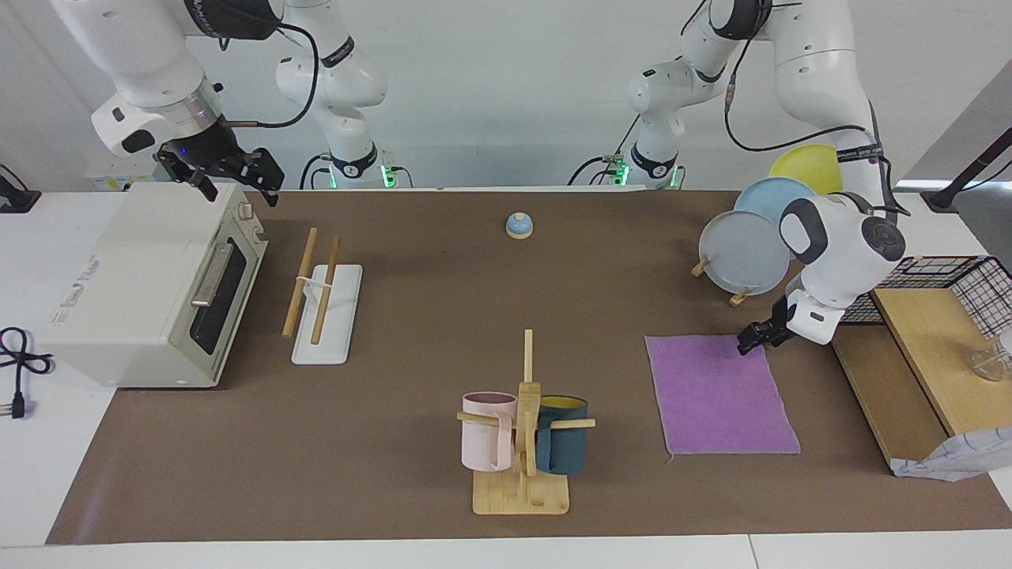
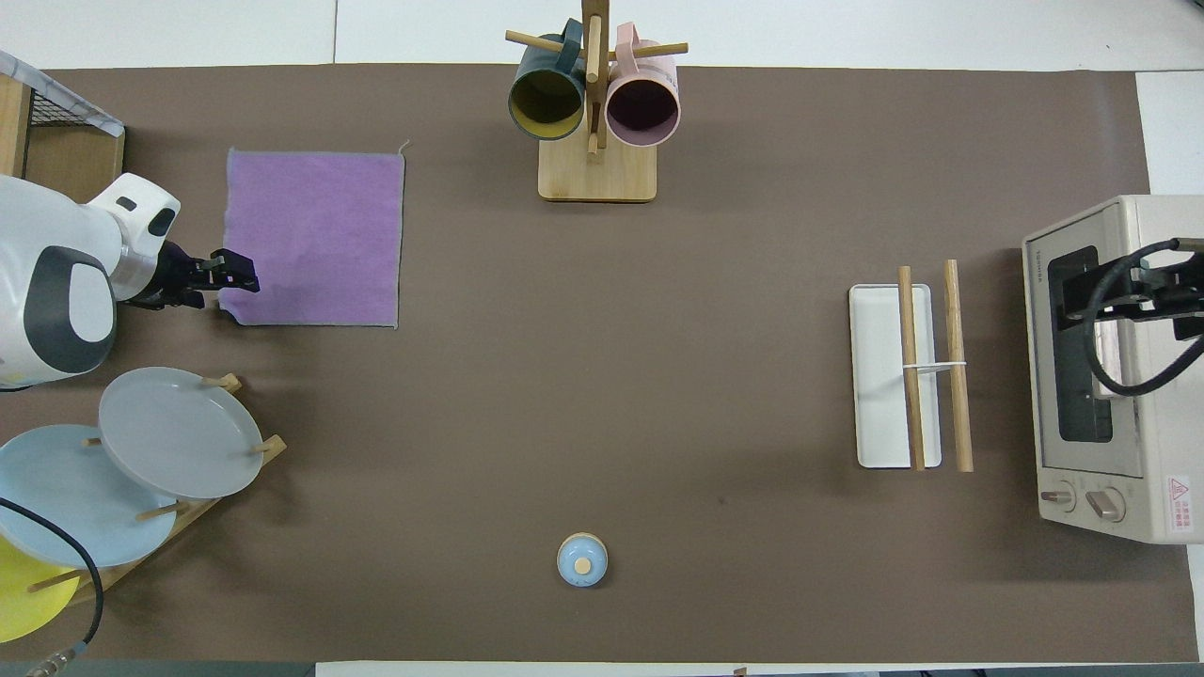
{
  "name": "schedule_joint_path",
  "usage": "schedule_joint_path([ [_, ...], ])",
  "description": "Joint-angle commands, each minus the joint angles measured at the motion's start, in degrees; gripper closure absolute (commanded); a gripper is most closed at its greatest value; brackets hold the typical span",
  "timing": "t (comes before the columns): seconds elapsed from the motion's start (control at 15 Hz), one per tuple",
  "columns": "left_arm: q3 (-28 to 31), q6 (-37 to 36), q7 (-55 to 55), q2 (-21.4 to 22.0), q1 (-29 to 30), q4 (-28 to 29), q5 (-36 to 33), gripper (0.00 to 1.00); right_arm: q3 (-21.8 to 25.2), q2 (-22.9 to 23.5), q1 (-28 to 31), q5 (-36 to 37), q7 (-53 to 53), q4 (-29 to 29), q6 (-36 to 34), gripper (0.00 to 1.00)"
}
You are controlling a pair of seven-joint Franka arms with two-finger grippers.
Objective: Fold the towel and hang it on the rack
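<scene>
One corner of the towel under the left pincer

Towel flat, unfolded (purple up); rack bare.

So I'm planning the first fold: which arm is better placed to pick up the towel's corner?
Left. The left gripper is low at the purple towel corner nearest the plate stand; the right gripper waits over the toaster oven.
</scene>
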State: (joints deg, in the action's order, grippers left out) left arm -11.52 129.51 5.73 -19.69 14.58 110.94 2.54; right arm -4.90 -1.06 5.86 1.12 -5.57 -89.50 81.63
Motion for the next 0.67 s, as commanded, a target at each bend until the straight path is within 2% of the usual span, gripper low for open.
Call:
schedule_joint_path([
  [0.0, -0.2, 0.0, 3.0, 0.9, 0.5, 2.3, 0.7, 0.2, -0.2, -0.5, 0.6, -1.1, 1.4, -0.3, 0.1, 0.0],
  [0.2, -0.3, 0.0, 4.5, 0.8, 1.1, 2.6, 0.9, 0.25, -0.2, -0.5, 0.6, -1.1, 1.4, -0.3, 0.0, 0.0],
  [0.4, -0.2, -0.2, 4.5, 0.8, 1.2, 2.3, 0.8, 0.41, -0.2, -0.5, 0.6, -1.1, 1.4, -0.3, 0.1, 0.0],
  [0.6, -0.2, -0.1, 4.5, 0.8, 1.2, 2.3, 0.9, 0.51, -0.2, -0.5, 0.6, -1.1, 1.4, -0.3, 0.1, 0.0],
])
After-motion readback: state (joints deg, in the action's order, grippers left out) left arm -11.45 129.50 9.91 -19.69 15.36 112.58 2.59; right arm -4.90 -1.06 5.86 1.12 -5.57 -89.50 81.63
